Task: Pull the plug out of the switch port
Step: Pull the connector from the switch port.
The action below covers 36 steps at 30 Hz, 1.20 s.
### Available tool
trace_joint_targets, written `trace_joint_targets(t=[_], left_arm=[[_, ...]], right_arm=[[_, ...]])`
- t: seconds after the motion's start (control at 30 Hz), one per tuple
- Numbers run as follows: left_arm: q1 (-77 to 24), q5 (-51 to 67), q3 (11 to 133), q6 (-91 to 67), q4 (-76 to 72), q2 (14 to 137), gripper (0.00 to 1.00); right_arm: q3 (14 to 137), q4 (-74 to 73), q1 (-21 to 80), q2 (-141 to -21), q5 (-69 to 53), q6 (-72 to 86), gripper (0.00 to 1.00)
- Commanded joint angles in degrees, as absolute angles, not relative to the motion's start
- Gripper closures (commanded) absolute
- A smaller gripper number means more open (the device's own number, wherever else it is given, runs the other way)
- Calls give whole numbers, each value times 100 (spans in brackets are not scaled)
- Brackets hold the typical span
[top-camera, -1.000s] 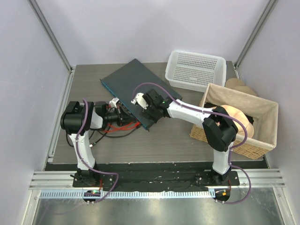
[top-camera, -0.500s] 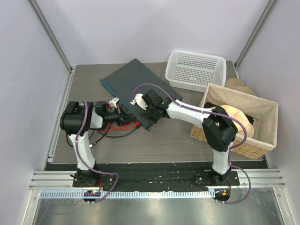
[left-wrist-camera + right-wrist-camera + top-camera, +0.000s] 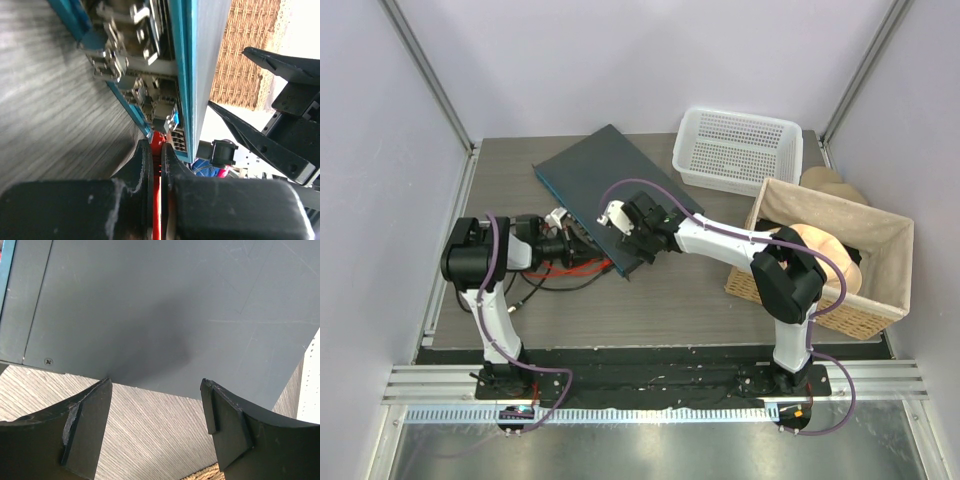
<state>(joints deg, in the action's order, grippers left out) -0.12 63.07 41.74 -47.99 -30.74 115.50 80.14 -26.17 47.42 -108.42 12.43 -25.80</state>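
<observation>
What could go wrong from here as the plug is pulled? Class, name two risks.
The left tool is shut on a thin stretch of red cable at the switch front, so it may slip or strain the cable. The right tool stands open over the switch, not clamping it, so the box may slide with the pull.

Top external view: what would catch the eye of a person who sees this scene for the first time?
The dark slate-grey switch lies aslant on the table. At its near end the left gripper is shut on a red cable at the bluish socket edge, and the right gripper stands open above the flat top. A white perforated basket and a wicker basket stand to the right.
</observation>
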Motion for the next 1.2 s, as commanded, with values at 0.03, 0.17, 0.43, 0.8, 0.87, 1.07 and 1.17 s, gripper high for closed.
trace_joint_targets(t=[0.03, 0.17, 0.43, 0.8, 0.87, 1.07, 1.17], left_arm=[[53, 5257, 3552, -4500, -3120, 11129, 100], [70, 5177, 3883, -4368, -3050, 11214, 100], [53, 5045, 3984, -4790, -3515, 11567, 100], [-35, 4746, 4315, -4571, -3182, 11320, 100], [-44, 4799, 4351, -4457, -2848, 11408, 100], [-316, 4536, 3638, -4440, -2868, 11049, 100], [-308, 4614, 3858, -4342, -2672, 11188, 98]], right_arm=[[8086, -2505, 4781, -10846, 1318, -2654, 21], [8060, -2487, 4781, -10924, 1318, -2654, 21], [8147, -2470, 4773, -10986, 1380, -2672, 21], [8209, -2470, 4790, -11030, 1389, -2716, 21], [8191, -2470, 4781, -11030, 1389, -2698, 21], [8191, -2487, 4781, -11048, 1354, -2663, 21], [8200, -2487, 4781, -11065, 1353, -2672, 21]])
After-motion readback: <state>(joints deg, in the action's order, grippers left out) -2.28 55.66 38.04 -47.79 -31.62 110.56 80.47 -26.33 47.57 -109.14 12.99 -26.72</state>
